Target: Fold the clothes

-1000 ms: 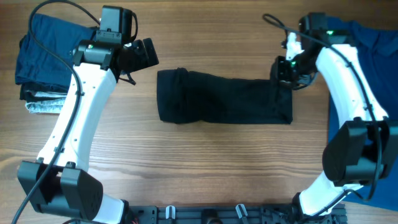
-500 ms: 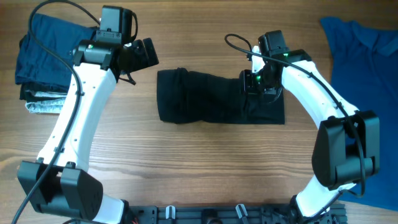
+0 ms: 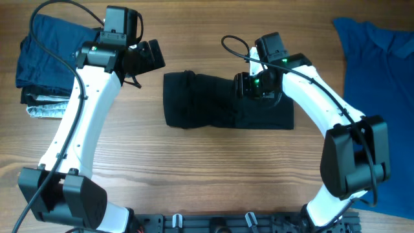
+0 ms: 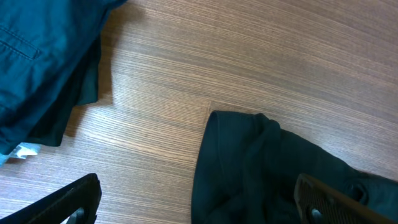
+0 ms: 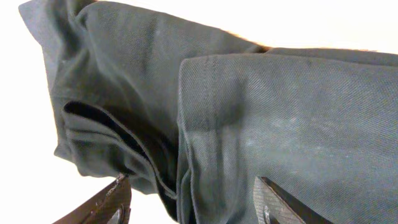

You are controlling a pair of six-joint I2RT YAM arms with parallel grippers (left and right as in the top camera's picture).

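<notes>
"Right wrist view: what is the right gripper (image 5: 196,202) doing?"

"It is hanging low over the black shirt (image 5: 261,112) with its fingers standing apart and gripping nothing. The hemmed edge of a folded-over layer is lying right beneath it."

"And how is the shirt lying on the table (image 3: 194,168)?"

"It is stretching as a band from left to right, mid-table. The right gripper is hovering just right of the band's middle, toward the far edge, and the thick left end is running away from it to the left."

"So which arm is sitting nearer that left end?"

"The left gripper (image 3: 149,57). It is spread wide and empty, waiting just beyond the far corner of that end and not touching it. I am judging a fold of that end to be its job. Farther out, a blue shirt (image 3: 375,65) is lying at the right edge and a dark folded stack (image 3: 39,58) at the left."
</notes>
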